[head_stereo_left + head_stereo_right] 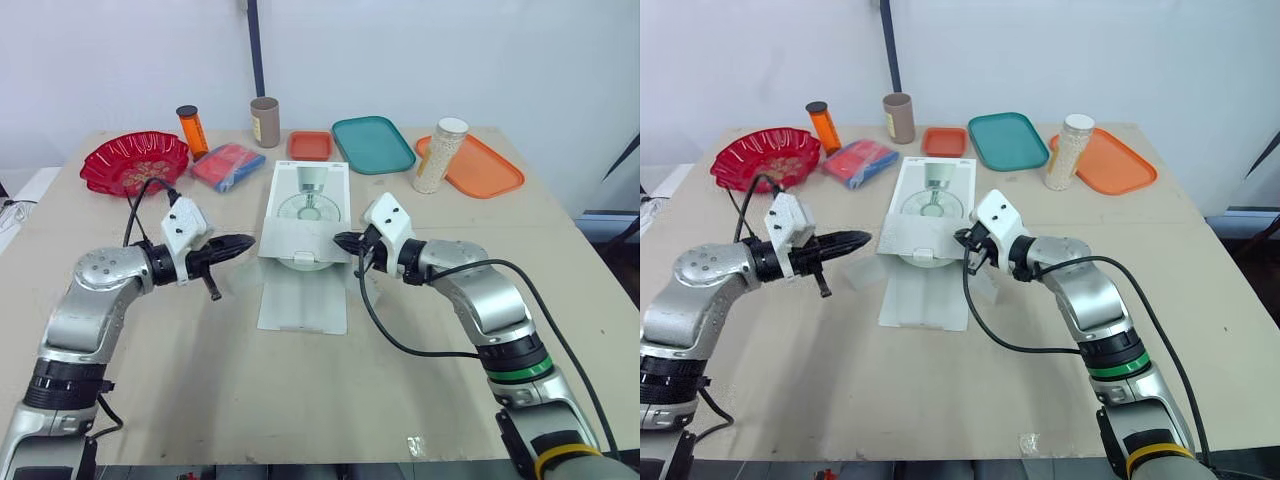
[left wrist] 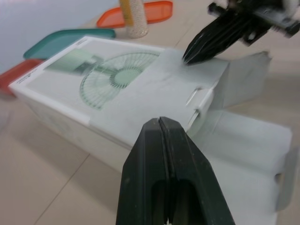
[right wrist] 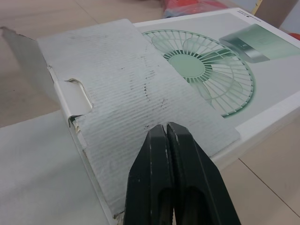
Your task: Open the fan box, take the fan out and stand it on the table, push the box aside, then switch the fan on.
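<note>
The white fan box (image 1: 310, 190), printed with a green fan, lies flat in the middle of the table. Its near end is open: one long flap (image 1: 303, 300) lies on the table towards me, and another flap (image 3: 140, 79) is folded back over the box top. My left gripper (image 1: 248, 242) is shut and empty, pointing at the box's near left corner from a short gap away. My right gripper (image 1: 340, 240) is shut too, its tips on the folded-back flap at the near right corner. The fan is inside the box, its round edge showing at the open end.
Along the back stand a red bowl (image 1: 135, 160), an orange bottle (image 1: 190, 130), a brown tube (image 1: 264, 121), a red-blue packet (image 1: 228, 165), a small orange tray (image 1: 310, 145), a teal tray (image 1: 372, 143), and an orange tray (image 1: 490, 170) with a grain jar (image 1: 440, 155).
</note>
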